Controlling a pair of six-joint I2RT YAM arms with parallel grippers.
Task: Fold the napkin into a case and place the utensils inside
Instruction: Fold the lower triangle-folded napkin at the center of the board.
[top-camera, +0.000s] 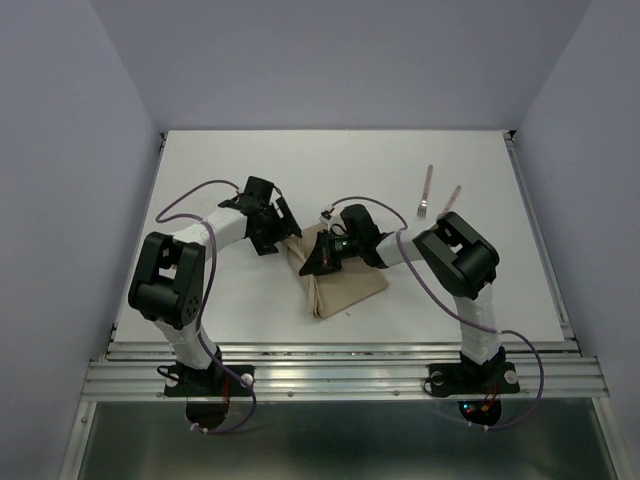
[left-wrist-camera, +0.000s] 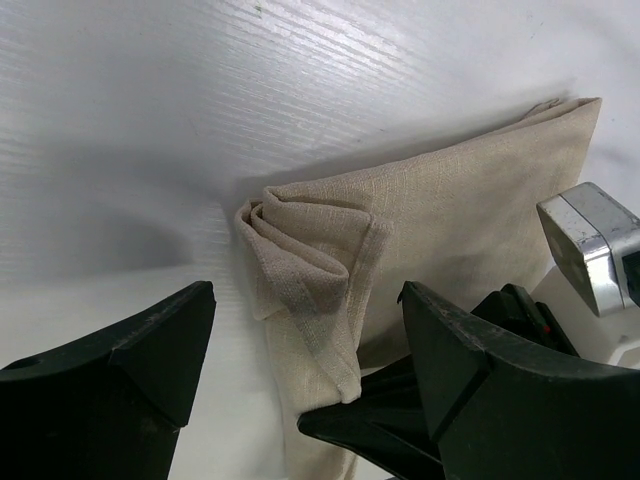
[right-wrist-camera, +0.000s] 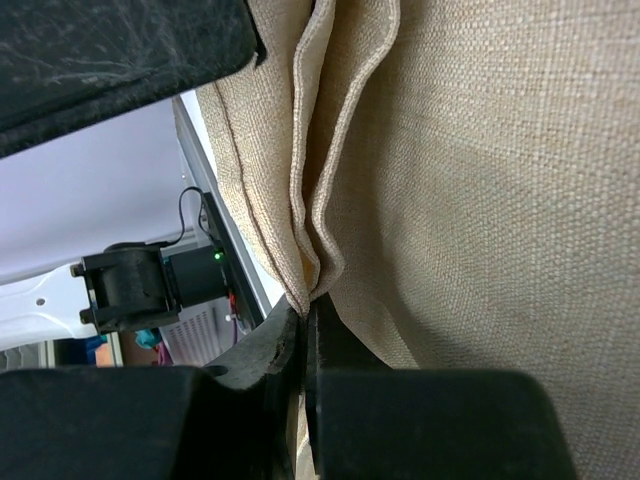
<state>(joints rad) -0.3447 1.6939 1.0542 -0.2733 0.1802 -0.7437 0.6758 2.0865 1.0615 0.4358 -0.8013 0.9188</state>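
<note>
On the table (top-camera: 250, 165) the napkin (top-camera: 350, 285) lies midway between the sides, a little toward the near edge. It is a tan, partly folded wedge with stacked hems and one corner rolled into a crumple. The right gripper (right-wrist-camera: 305, 335) is clenched on those hems, probably pinning the fold, while the left gripper (left-wrist-camera: 308, 300) hangs spread and empty over the crumpled corner, likely to flatten it; the fork (top-camera: 427, 190) and knife (top-camera: 452, 198) wait near the far right corner, well apart from the cloth.

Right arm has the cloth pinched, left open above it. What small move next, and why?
Probably lower the left gripper and close on the bunched corner of the napkin: its jaws stand open over it, and the right gripper pinches an edge.
</note>
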